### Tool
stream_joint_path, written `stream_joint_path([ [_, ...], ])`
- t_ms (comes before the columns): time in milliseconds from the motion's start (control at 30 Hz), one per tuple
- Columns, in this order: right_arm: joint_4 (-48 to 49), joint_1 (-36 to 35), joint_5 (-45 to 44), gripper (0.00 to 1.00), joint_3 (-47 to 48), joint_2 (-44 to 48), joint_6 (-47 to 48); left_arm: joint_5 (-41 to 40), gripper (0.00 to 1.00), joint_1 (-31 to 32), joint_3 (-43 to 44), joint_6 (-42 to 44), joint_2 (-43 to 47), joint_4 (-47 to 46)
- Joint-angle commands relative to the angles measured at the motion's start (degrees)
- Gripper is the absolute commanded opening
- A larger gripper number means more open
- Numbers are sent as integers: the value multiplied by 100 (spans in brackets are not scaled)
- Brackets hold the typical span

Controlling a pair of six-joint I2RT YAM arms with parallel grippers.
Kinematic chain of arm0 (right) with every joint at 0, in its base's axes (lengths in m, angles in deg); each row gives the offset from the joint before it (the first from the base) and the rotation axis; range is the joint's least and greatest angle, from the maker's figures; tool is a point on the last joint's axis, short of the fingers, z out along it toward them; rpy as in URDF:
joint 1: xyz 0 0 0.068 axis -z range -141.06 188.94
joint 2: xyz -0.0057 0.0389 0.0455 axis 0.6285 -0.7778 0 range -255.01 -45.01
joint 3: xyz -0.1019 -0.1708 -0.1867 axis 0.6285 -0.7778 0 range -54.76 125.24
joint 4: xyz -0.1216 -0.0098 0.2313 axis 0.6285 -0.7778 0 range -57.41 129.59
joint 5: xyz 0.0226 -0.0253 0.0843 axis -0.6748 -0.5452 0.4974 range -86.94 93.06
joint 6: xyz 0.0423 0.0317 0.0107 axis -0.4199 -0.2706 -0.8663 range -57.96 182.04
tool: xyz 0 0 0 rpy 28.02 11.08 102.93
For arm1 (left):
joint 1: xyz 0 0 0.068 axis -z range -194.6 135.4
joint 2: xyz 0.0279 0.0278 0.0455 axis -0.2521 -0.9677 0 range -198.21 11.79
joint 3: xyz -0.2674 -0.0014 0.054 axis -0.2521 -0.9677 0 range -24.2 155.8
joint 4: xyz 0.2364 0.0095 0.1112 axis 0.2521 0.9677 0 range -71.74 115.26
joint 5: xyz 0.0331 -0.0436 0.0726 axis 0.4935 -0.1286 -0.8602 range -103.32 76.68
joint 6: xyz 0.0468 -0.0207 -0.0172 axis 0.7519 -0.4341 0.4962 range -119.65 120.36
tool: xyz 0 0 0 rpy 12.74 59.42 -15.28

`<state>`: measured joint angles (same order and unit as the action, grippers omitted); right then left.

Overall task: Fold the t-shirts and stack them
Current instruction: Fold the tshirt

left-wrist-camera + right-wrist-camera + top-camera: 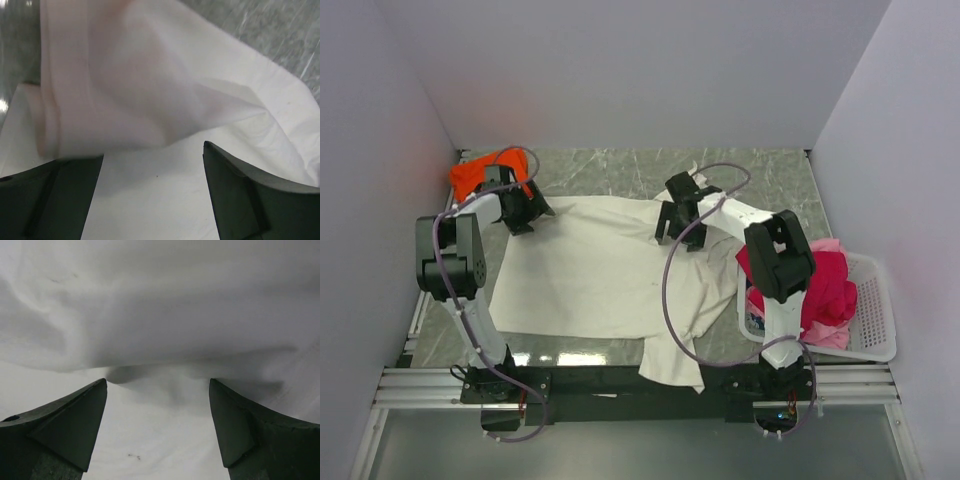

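A large cream t-shirt (590, 270) lies spread over the middle of the table, one part hanging past the near edge. My left gripper (523, 218) is open at its far left corner, a raised fold of the cream cloth (150, 90) just ahead of the jaws. My right gripper (672, 228) is open over its far right edge, above rumpled cream cloth (160, 315). A bright orange t-shirt (470, 175) lies folded at the far left. Crimson-red (825, 285) and pale pink (832, 335) t-shirts are piled in the basket.
A white plastic lattice basket (875, 320) stands at the right by the near edge. Grey walls close in the table on three sides. The marbled tabletop (620, 170) shows at the back. Purple cables loop over both arms.
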<state>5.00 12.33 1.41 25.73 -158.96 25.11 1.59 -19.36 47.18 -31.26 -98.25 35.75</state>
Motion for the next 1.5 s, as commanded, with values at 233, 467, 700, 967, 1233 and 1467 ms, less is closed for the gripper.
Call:
stream_joint_path([
  [233, -953, 323, 349, 88, 2819, -1532, 203, 46, 88, -52, 1693, 657, -1353, 464],
  [467, -822, 367, 780, 88, 3492, -1420, 476, 485, 87, 1, 2205, 753, -1179, 518],
  [700, -356, 306, 693, 88, 2290, 29, 555, 591, 87, 62, 1435, 517, 95, 158],
  [967, -145, 51, 447, 88, 127, 1489, 257, 319, 88, 89, -429, 306, 1335, -70],
  [1233, 206, 15, 227, 88, -1324, 2079, -43, 143, 88, 71, -1556, 252, 1496, -265],
  [1467, 128, 182, 174, 88, -1255, 1420, -139, -6, 88, 27, -1048, 366, 555, -115],
])
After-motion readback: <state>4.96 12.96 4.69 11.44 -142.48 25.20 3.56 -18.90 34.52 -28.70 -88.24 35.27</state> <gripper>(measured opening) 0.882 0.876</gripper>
